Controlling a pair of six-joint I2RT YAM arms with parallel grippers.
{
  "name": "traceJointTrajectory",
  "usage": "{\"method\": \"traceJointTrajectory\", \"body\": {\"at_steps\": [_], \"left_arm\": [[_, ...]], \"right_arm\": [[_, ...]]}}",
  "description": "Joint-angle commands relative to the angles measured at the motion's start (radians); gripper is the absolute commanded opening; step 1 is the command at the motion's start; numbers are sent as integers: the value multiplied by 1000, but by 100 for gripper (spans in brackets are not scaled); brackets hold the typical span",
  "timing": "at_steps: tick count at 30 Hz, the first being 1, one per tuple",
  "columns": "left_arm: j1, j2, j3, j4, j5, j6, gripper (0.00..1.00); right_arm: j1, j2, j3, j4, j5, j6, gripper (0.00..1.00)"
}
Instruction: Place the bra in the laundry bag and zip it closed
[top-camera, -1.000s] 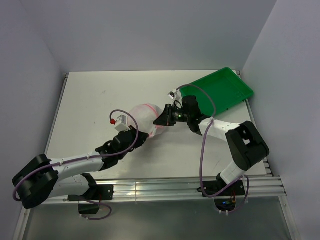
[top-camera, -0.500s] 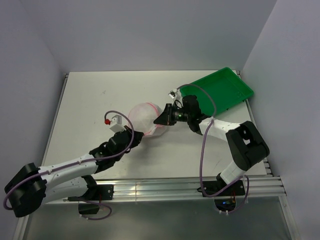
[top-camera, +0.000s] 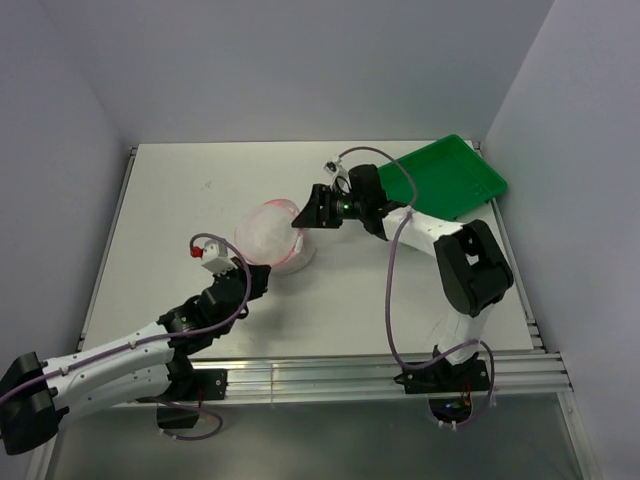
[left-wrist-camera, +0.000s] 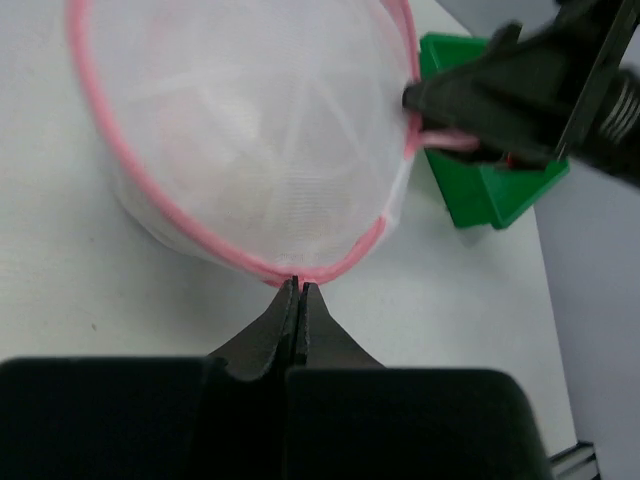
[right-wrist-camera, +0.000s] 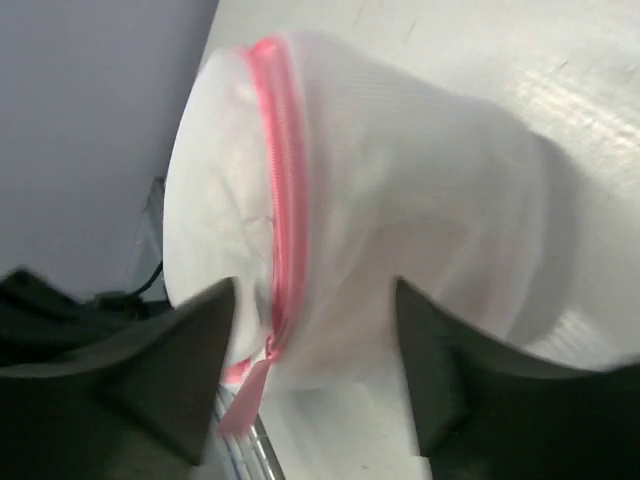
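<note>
The laundry bag (top-camera: 266, 233), a round white mesh pouch with a pink zipper rim, rests on the table's middle. My left gripper (top-camera: 266, 272) is shut, its tips (left-wrist-camera: 298, 285) pinching the near pink rim (left-wrist-camera: 200, 238). My right gripper (top-camera: 302, 213) stands open at the bag's far right side. In the right wrist view its fingers (right-wrist-camera: 190, 360) flank the bag (right-wrist-camera: 400, 200), and the pink zipper pull (right-wrist-camera: 248, 388) hangs loose between them, untouched. The bra shows only as a pale blur (left-wrist-camera: 235, 165) through the mesh.
A green plastic tray (top-camera: 452, 178) sits at the table's far right corner, just behind the right wrist, and shows in the left wrist view too (left-wrist-camera: 480, 195). White walls close in the table on three sides.
The right gripper has opened and let the zipper pull go. The left gripper has shut on the rim and pulled back toward the near left; the bag has slid left with it.
</note>
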Motion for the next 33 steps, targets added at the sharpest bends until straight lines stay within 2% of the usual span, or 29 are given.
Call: {"method": "traceJointTrajectory", "body": {"at_steps": [1, 2, 3, 5, 7, 10, 11, 13, 14, 17, 25, 28, 30, 32, 33], "left_arm": [[-83, 34, 50, 40, -75, 50, 0], [-112, 46, 56, 57, -85, 50, 0], [-121, 72, 63, 94, -80, 50, 0], [-129, 104, 78, 134, -62, 44, 0], [-129, 161, 90, 194, -51, 40, 0], [-131, 226, 112, 261, -30, 50, 0], [-132, 238, 116, 271, -27, 53, 0], [-132, 265, 122, 298, -13, 58, 0], [-134, 272, 123, 303, -10, 57, 0], [-134, 290, 119, 311, 6, 44, 0], [-135, 266, 92, 295, 18, 34, 0], [-135, 263, 89, 289, 24, 32, 0], [-135, 249, 86, 280, 21, 35, 0], [-135, 232, 83, 271, 12, 37, 0], [-135, 226, 80, 265, 12, 38, 0]], "right_arm": [[12, -44, 106, -138, 131, -42, 77], [12, -64, 90, -176, 160, -36, 87], [11, -124, 70, -190, 241, -37, 91], [12, -193, -11, -216, 301, -28, 93], [15, -329, -93, -209, 400, -9, 93], [37, -484, -286, -128, 435, 91, 92], [58, -510, -373, -73, 435, 116, 87], [87, -560, -445, -4, 407, 190, 82], [100, -566, -479, 51, 393, 208, 72], [153, -546, -467, 112, 364, 251, 64], [187, -413, -464, 305, 314, 385, 57], [189, -365, -446, 328, 304, 402, 41], [189, -353, -444, 331, 312, 405, 38], [187, -359, -438, 324, 332, 402, 23], [187, -360, -434, 314, 341, 397, 20]]}}
